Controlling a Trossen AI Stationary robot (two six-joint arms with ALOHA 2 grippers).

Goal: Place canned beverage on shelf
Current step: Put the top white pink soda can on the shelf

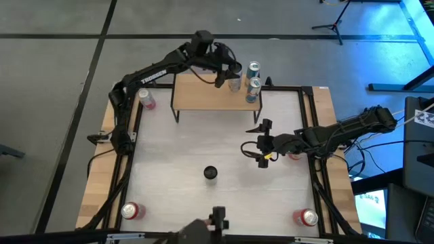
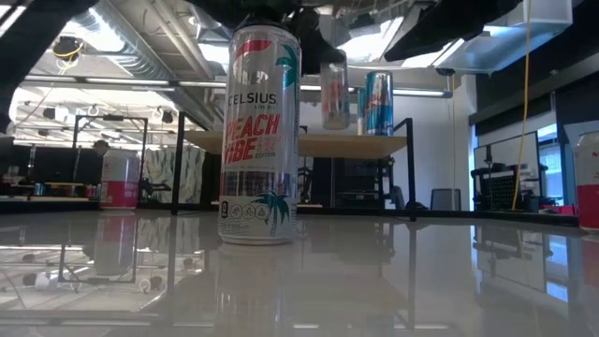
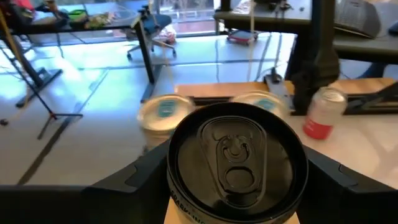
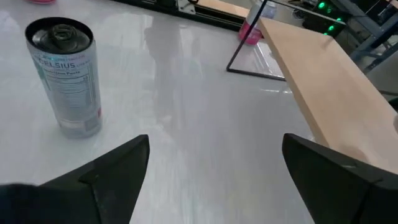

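**Clerk:** One can (image 3: 235,155), the item in hand. Where is it?

**Keeper:** In the left gripper (image 1: 234,80), fingers clamped on its sides just under the black lid. It hangs upright over the shelf (image 1: 210,99) at the back of the table (image 1: 224,196), and seems just clear of the board.

**Clerk:** How will it handle?

**Keeper:** Thin metal, smooth and likely slick. If full, fairly heavy. The wall is stiff enough but would dent under a hard squeeze, and it is tall, so it tips easily. Best held across the body, high up, as it is now.

**Clerk:** What stands close by?

**Keeper:** Two blue cans (image 1: 253,76) stand on the same end of the shelf, just beside the held one. They are the chief thing to knock.

**Clerk:** Other stock?

**Keeper:** A Celsius can (image 2: 260,136) stands upright mid-table. Red cans (image 1: 131,211) are near the table's corners, well apart. The right gripper (image 1: 262,144) waits over the table with its fingers spread and nothing between them.
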